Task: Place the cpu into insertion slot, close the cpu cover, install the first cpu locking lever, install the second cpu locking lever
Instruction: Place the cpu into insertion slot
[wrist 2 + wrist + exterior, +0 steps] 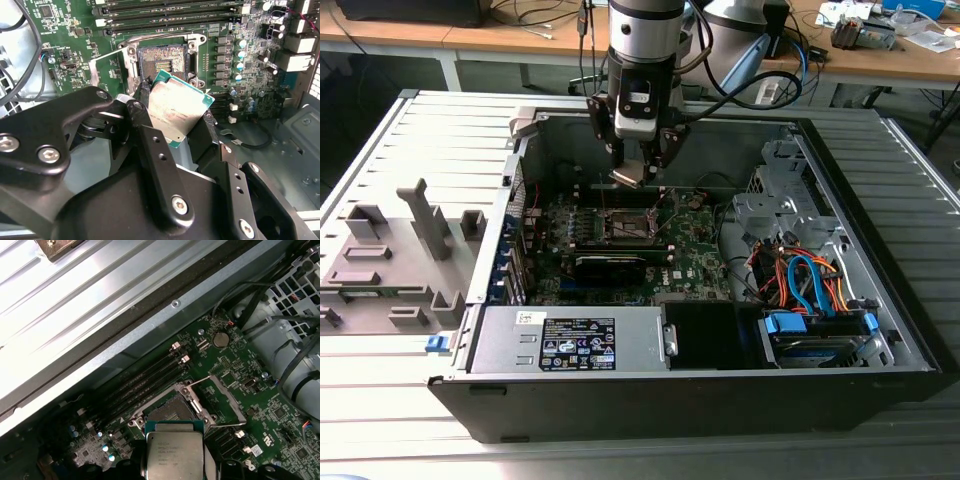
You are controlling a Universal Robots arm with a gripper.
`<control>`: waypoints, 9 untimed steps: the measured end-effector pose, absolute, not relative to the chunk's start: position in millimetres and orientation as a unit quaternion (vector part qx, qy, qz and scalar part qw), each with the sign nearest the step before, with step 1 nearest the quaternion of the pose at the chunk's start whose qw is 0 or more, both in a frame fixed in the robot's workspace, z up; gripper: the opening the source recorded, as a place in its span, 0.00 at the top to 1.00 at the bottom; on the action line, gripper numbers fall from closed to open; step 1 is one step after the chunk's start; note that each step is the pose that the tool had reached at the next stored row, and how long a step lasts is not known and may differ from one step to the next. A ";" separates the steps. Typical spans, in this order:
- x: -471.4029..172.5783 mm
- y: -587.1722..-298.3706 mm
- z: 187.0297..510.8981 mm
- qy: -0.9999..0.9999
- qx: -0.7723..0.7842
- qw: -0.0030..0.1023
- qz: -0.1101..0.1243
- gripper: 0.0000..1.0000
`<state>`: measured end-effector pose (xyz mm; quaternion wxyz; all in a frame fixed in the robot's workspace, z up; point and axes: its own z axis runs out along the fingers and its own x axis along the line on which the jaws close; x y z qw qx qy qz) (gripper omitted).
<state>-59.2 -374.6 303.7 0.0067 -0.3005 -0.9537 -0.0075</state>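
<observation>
Gripper (636,168) is clamped on the cpu (632,178). In the second wrist view the black fingers (150,142) press on two opposite edges of the cpu (177,112), with its metal face towards the camera.

In the exterior view we see the cpu hanging above the green motherboard (695,250), inside the open computer case (720,395). It sits over the insertion slot (625,226) and is apart from it, not touching.

The second wrist view gives us the grip itself. The cpu is tilted, one corner overlaps the rim of the insertion slot (162,62), and the slot's dark centre is bare.

The first wrist view gives us the layout around the socket. The cpu (174,457) is just beside the insertion slot (170,412). The cpu cover (227,395) is swung open to one side of the slot, and the long memory slots (150,377) run along the other side.

The cpu cover (131,70) also shows in the second wrist view, standing open next to the slot.
</observation>
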 end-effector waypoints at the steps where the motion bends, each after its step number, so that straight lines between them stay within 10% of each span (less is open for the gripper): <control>1: -59.2 -374.6 303.6 -0.954 -0.301 0.007 -0.008 0.45; 9: -59.2 -374.6 303.5 -0.952 -0.307 0.007 -0.008 0.45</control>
